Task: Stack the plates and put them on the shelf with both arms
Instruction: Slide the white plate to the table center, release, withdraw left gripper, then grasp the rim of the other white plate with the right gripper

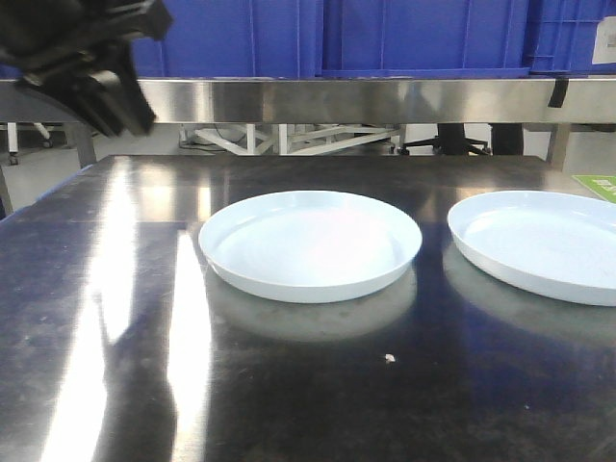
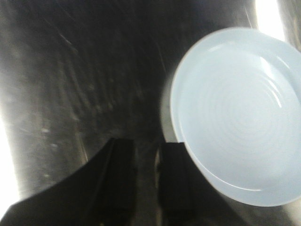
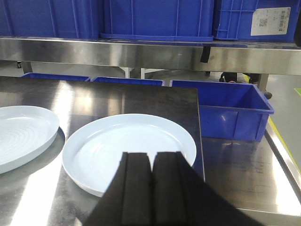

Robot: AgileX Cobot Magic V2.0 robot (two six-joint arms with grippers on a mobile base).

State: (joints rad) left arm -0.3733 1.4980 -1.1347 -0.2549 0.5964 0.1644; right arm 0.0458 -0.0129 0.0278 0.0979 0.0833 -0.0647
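Bare tabletop [image 1: 115, 318] left of left plate [image 1: 310, 245] — narrow gap to right plate [image 1: 539, 245]; shelf rail [image 1: 366, 101] crosses low behind.

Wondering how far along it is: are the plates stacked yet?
No, the left plate and right plate lie apart, side by side, on the tabletop.

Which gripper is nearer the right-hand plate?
Right. The right gripper is held up short of the right-hand plate; the left gripper is beside the other plate, farther off.
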